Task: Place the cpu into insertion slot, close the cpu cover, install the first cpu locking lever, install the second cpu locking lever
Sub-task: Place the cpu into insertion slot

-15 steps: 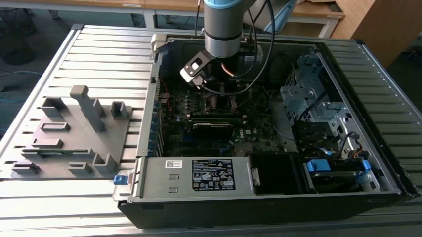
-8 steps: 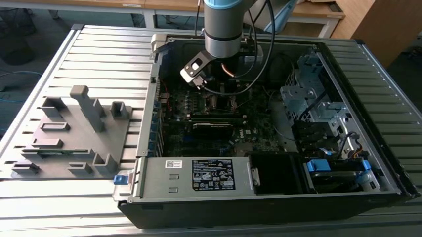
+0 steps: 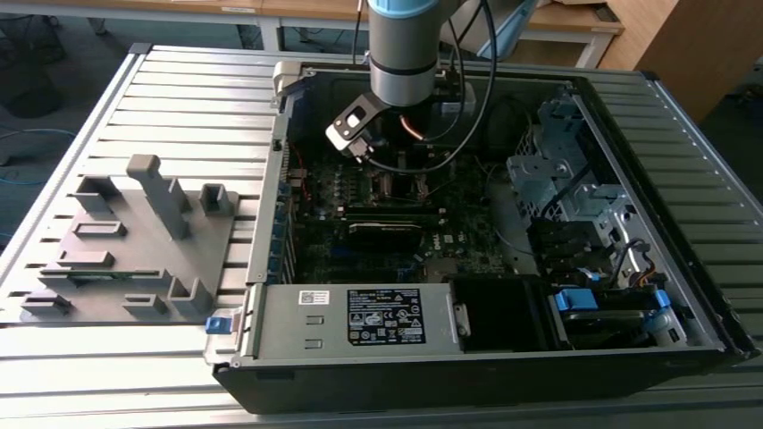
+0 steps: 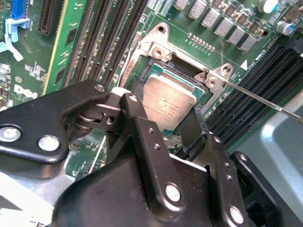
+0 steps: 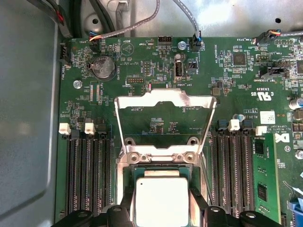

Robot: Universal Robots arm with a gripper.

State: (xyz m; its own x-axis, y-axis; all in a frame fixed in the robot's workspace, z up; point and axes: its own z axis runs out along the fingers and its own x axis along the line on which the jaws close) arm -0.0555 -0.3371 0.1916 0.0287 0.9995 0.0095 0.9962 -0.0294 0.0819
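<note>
Down inside the open case, the jaws of the gripper (image 4: 168, 98) (image 5: 163, 209) are pinching the cpu (image 4: 166, 108) (image 5: 161, 196). In both wrist views a black finger (image 4: 142, 127) lies against each of two opposite edges. The cpu lies flat, silvery top up, within the insertion slot (image 4: 157, 49) (image 5: 124, 170), its sides square with the slot's metal rim.

The cpu cover (image 5: 163, 98) is open. It is swung back off the slot on a hinge at one edge of the slot, and green board shows through its cut-out centre. In the second wrist view a thin locking lever (image 4: 258, 98) runs out from a corner of the slot's rim, slanting away above the board. Long black memory slots (image 4: 102, 45) (image 5: 87, 175) flank the insertion slot on two sides. A round coin battery (image 5: 103, 67) sits on the board beyond the raised cover.

In the exterior view the arm (image 3: 399, 49) reaches straight down into the far half of the computer case (image 3: 477, 380), over the motherboard (image 3: 357, 255). A power supply box (image 3: 357, 317) with a white label fills the near edge of the case. The case lies on its side on a slatted metal surface (image 3: 179, 80). A grey fixture plate (image 3: 120, 250) with upright blocks rests just beside the case, on the exterior view's left.
</note>
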